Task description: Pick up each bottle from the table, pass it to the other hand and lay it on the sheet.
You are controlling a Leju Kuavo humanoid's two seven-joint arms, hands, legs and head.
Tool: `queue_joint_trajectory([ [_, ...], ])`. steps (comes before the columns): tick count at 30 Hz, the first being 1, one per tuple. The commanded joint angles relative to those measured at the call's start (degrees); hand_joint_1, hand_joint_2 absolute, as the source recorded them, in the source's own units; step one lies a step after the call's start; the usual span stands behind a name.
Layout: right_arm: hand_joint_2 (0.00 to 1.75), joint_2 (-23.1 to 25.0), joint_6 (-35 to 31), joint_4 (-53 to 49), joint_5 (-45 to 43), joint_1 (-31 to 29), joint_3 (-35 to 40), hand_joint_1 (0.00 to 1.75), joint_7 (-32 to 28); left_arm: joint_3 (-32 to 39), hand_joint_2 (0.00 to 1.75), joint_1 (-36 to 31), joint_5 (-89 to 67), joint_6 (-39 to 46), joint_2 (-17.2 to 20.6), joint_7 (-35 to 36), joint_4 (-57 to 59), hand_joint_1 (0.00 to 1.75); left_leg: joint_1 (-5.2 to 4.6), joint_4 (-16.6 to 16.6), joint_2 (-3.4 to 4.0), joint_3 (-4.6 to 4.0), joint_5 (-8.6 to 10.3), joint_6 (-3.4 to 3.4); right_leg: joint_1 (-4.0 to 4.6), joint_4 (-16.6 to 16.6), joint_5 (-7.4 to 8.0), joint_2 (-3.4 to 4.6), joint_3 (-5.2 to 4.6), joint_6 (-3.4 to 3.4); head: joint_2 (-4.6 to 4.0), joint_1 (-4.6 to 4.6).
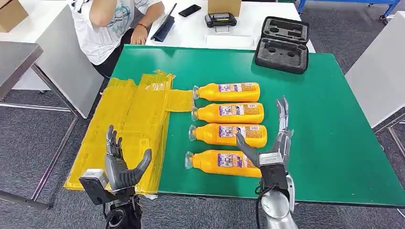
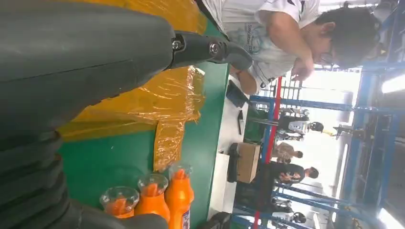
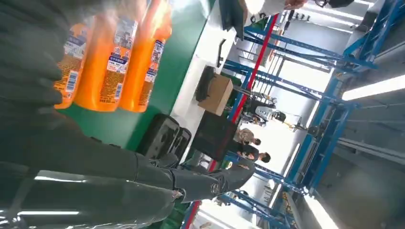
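Four orange plastic bottles [image 1: 228, 126] lie packed in a row on the green desk [image 1: 334, 124], beside the crinkly yellow plastic sheet [image 1: 129, 129]. Both hands have fingers spread, holding nothing: right hand [image 1: 273, 151] at the nearest bottle [image 1: 222, 162], left hand [image 1: 122, 167] over the sheet. Biggest risk imo: those bottles look slick and round, so a sloppy grab could roll it or bump its neighbour.

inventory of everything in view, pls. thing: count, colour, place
bottles: 4, orange, lying in a row mid green table, caps toward sheet
sheet: 1, yellow, table's left part
table: 1, green
case: 1, black, open, far edge
phone: 1, black, white table behind
boxes: 2, cardboard, white tables
person: 1, white shirt, seated far left
left hand: open, over sheet's near end
right hand: open, at the nearest bottle's base
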Motion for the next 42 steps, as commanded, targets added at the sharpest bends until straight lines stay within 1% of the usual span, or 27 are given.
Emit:
queue_joint_trajectory([
  [1,1.75,-0.1,-0.2,3.7,-0.2,-1.4,-0.2,0.0,0.1,-1.2,1.75,-1.1,0.1,0.1,2.3,0.0,2.8,0.0,0.01,-0.1,0.06,0.35,-0.09,-0.06,0.01,-0.1,-0.07,0.06,0.32,-0.07,0.0,0.0],
  [3,1.75,-0.1,-0.2,3.7,-0.2,-1.4,-0.2,0.0,0.1,-1.2,1.75,-1.1,0.1,0.1,2.3,0.0,2.8,0.0,0.01,-0.1,0.03,0.17,-0.03,-0.03,0.01,-0.1,-0.02,0.03,0.16,-0.04,0.0,0.02],
  [7,1.75,0.0,-0.2,3.6,-0.2,-1.5,-0.2,0.0,0.1,-1.1,1.75,-1.0,0.1,0.2,2.4,0.0,2.9,0.0,0.02,-0.1,0.08,0.58,-0.2,-0.1,0.02,-0.1,-0.18,0.08,0.55,-0.12,0.0,0.0],
  [8,1.75,-0.1,0.1,3.4,-0.1,-1.6,-0.3,0.0,0.3,-1.1,1.75,-1.0,-0.1,0.3,2.3,0.0,2.9,0.0,0.0,-0.1,0.04,0.26,-0.06,-0.05,0.0,-0.1,-0.05,0.04,0.23,-0.05,0.0,0.0],
  [9,1.75,-0.1,0.2,3.5,-0.1,-1.6,-0.4,0.61,0.4,-1.1,1.75,-0.9,-0.2,0.3,2.3,0.0,2.7,0.0,0.01,-0.1,0.07,0.4,-0.12,-0.07,0.02,-0.1,-0.09,0.07,0.37,-0.08,0.0,0.0],
  [10,1.75,0.0,0.1,3.5,-0.1,-1.4,-0.4,0.49,0.3,-1.1,1.75,-0.8,-0.3,0.2,2.4,0.0,2.5,0.66,-0.01,-0.1,0.07,0.39,-0.12,-0.06,0.0,-0.1,-0.1,0.07,0.35,-0.07,0.0,0.0],
  [11,1.75,0.0,0.2,3.5,-0.2,-1.3,-0.4,0.09,0.3,-1.1,1.75,-0.8,-0.4,0.1,2.5,0.0,2.4,1.52,0.0,-0.1,0.05,0.27,-0.08,-0.05,0.0,-0.1,-0.06,0.05,0.25,-0.05,0.0,0.0],
  [12,1.75,0.0,0.2,3.5,-0.2,-1.3,-0.4,0.0,0.3,-1.1,1.75,-0.8,-0.4,0.1,2.5,0.0,2.4,0.54,0.0,-0.1,0.04,0.22,-0.06,-0.04,0.01,-0.1,-0.04,0.04,0.2,-0.05,0.0,0.0],
  [13,1.75,0.1,0.1,3.4,-0.3,-1.0,-0.4,0.0,0.1,-1.1,1.75,-0.7,-0.4,0.1,2.6,0.0,2.4,0.0,0.0,-0.1,0.05,0.3,-0.08,-0.05,0.01,-0.1,-0.06,0.06,0.28,-0.06,0.0,0.02],
  [14,1.75,0.1,0.2,3.5,-0.2,-0.7,-0.2,0.37,0.0,-1.2,1.75,-0.5,-0.6,0.0,2.8,0.0,2.4,0.0,0.01,-0.1,0.07,0.53,-0.19,-0.08,0.02,-0.1,-0.16,0.07,0.5,-0.09,0.0,0.0],
  [15,1.75,0.2,0.1,3.6,-0.4,-0.4,-0.3,1.52,-0.4,-1.3,1.75,-0.1,-0.7,-0.3,3.0,0.0,2.2,0.0,0.0,-0.1,0.07,0.43,-0.13,-0.07,0.01,-0.1,-0.1,0.07,0.39,-0.07,0.0,0.0],
  [16,1.75,0.2,0.1,3.7,-0.4,-0.2,-0.3,0.37,-0.4,-1.5,1.75,0.0,-0.9,-0.4,3.1,0.0,2.1,1.75,0.01,-0.1,0.05,0.31,-0.08,-0.05,0.02,-0.1,-0.06,0.05,0.28,-0.06,0.0,0.0],
  [17,1.75,0.3,-0.1,3.7,-0.3,0.2,-0.4,0.0,-0.5,-1.9,1.75,0.5,-1.4,-0.7,3.3,0.0,1.9,1.75,0.0,-0.1,0.03,0.27,-0.07,-0.04,0.01,-0.1,-0.06,0.03,0.25,-0.05,0.0,0.0],
  [18,1.75,0.3,-0.2,3.7,-0.2,0.4,-0.3,0.0,-0.6,-1.9,1.75,0.6,-1.4,-0.8,3.2,0.0,1.9,0.86,-0.01,-0.1,0.04,0.42,-0.12,-0.06,0.0,-0.1,-0.11,0.04,0.39,-0.07,0.0,0.0],
  [19,1.75,0.3,-0.3,3.7,-0.1,0.5,-0.3,1.27,-0.7,-2.0,1.75,0.6,-2.0,-0.5,3.2,0.0,1.7,0.0,0.01,-0.1,0.06,0.34,-0.1,-0.05,0.02,-0.1,-0.08,0.06,0.31,-0.07,0.0,0.0],
  [20,1.75,0.3,-0.4,3.7,-0.1,0.2,-0.5,1.34,-0.7,-1.9,1.75,0.5,-1.4,-1.0,3.0,0.0,1.9,0.0,0.0,-0.1,0.03,0.22,-0.06,-0.04,0.0,-0.1,-0.05,0.03,0.21,-0.05,0.0,0.0],
  [21,1.75,0.4,-0.4,3.9,-0.1,-0.3,-0.6,0.0,-0.7,-1.8,1.75,0.2,-1.6,-0.8,2.9,0.0,2.1,0.0,0.01,-0.1,0.05,0.44,-0.14,-0.07,0.02,-0.1,-0.12,0.05,0.41,-0.08,0.0,0.02],
  [22,1.75,0.4,-0.3,4.2,-0.1,-1.0,-0.6,0.0,-0.7,-1.7,1.75,-0.1,-1.6,-0.9,2.8,0.1,2.2,0.02,0.01,-0.1,0.08,0.59,-0.22,-0.09,0.02,-0.1,-0.19,0.09,0.55,-0.11,0.0,0.0],
  [23,1.75,0.4,-0.1,4.5,-0.1,-1.4,-0.6,0.0,-0.6,-1.6,1.75,-0.3,-1.7,-0.8,2.7,0.1,2.3,0.09,0.0,-0.1,0.05,0.26,-0.08,-0.05,0.0,-0.1,-0.06,0.05,0.23,-0.05,0.0,0.02],
  [24,1.75,0.4,-0.1,4.5,-0.1,-1.5,-0.6,0.0,-0.6,-1.6,1.75,-0.4,-1.7,-0.8,2.7,0.1,2.2,0.17,0.01,-0.1,0.09,0.38,-0.12,-0.07,0.02,-0.1,-0.09,0.1,0.33,-0.08,0.0,0.0],
  [25,1.75,0.5,0.0,4.7,-0.1,-1.7,-0.7,0.0,-0.5,-1.5,1.75,-0.4,-1.7,-0.8,2.6,0.1,2.3,0.0,0.0,-0.1,0.06,0.27,-0.07,-0.05,0.0,-0.1,-0.05,0.06,0.24,-0.06,0.0,0.0],
  [31,1.75,0.5,-0.4,3.7,0.5,0.5,-0.9,0.0,-0.8,-1.3,1.75,0.4,-1.3,-0.6,2.4,0.0,2.6,0.0,0.01,-0.1,0.01,0.3,-0.08,-0.05,0.01,-0.1,-0.08,0.01,0.29,-0.06,0.0,0.0],
  [35,1.75,0.5,-0.4,3.8,0.5,0.3,-0.9,0.0,-0.9,-1.2,1.75,0.2,-1.3,-0.6,2.4,0.0,2.8,0.0,0.0,-0.1,0.03,0.3,-0.1,-0.05,0.0,-0.1,-0.09,0.03,0.28,-0.06,0.0,0.0],
  [37,1.75,0.5,-0.4,3.8,0.5,0.3,-0.9,0.0,-0.9,-1.2,1.75,0.2,-1.3,-0.6,2.4,0.0,2.8,0.0,0.02,-0.1,0.06,0.62,-0.23,-0.09,0.02,-0.1,-0.2,0.06,0.59,-0.11,0.0,0.0],
  [38,1.75,0.5,-0.4,3.8,0.5,0.3,-0.9,0.0,-0.9,-1.2,1.75,0.2,-1.3,-0.6,2.4,0.0,2.8,0.0,0.0,-0.1,0.02,0.27,-0.08,-0.05,0.01,-0.1,-0.06,0.02,0.25,-0.05,0.0,0.0],
  [39,1.75,0.6,-0.4,3.9,0.6,0.2,-1.0,0.0,-0.9,-1.2,1.75,0.1,-1.3,-0.6,2.3,0.0,2.9,0.0,0.01,-0.1,0.03,0.45,-0.14,-0.07,0.01,-0.1,-0.13,0.03,0.42,-0.08,0.0,0.0],
  [42,1.75,-0.2,-1.2,4.4,5.3,-0.1,-0.5,0.0,3.5,-0.8,1.75,0.2,-1.4,-0.2,2.1,0.0,2.7,0.0,0.01,-0.1,0.01,0.16,-0.04,-0.04,0.01,-0.1,-0.02,0.01,0.15,-0.04,0.0,0.0],
])
